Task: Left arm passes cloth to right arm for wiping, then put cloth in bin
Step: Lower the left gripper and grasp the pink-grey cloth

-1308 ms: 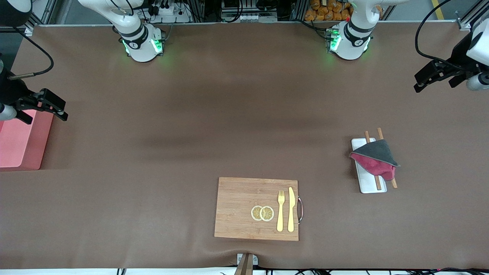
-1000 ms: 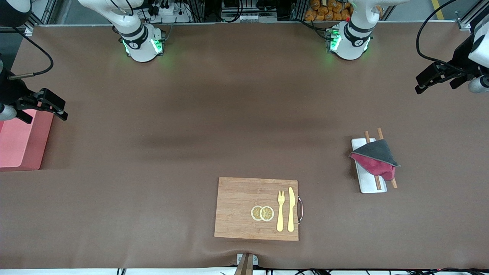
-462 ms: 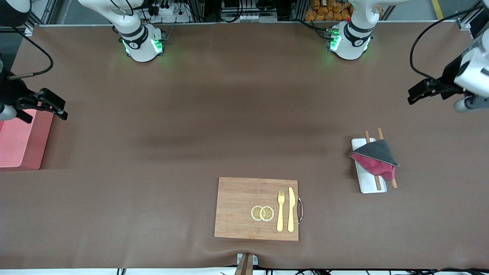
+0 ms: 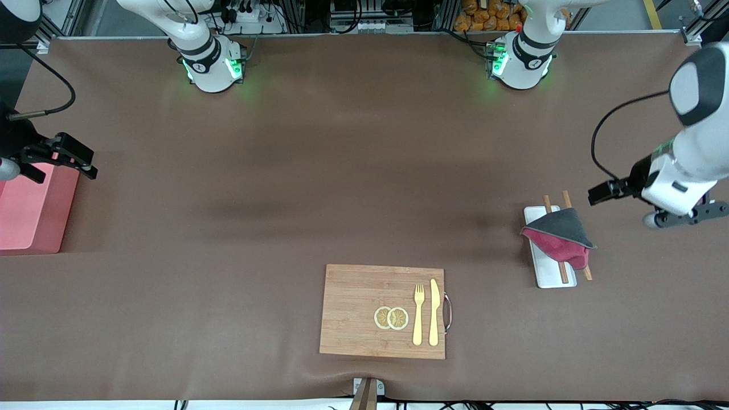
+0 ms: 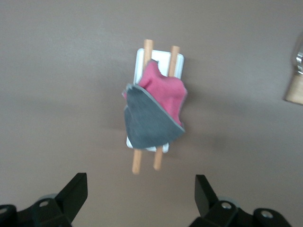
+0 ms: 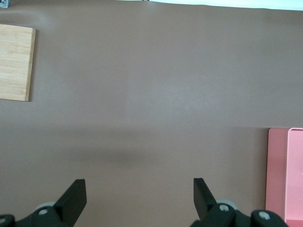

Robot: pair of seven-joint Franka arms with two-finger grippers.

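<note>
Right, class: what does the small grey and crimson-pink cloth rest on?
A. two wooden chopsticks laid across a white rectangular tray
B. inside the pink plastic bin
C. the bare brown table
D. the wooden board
A: the small grey and crimson-pink cloth is draped over two wooden chopsticks lying along the white rectangular tray, clear in the left wrist view too.

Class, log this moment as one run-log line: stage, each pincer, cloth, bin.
stage: approach | left pincer: open, near cloth | right pincer: open, waiting by bin | cloth: on white tray, ungrasped
</note>
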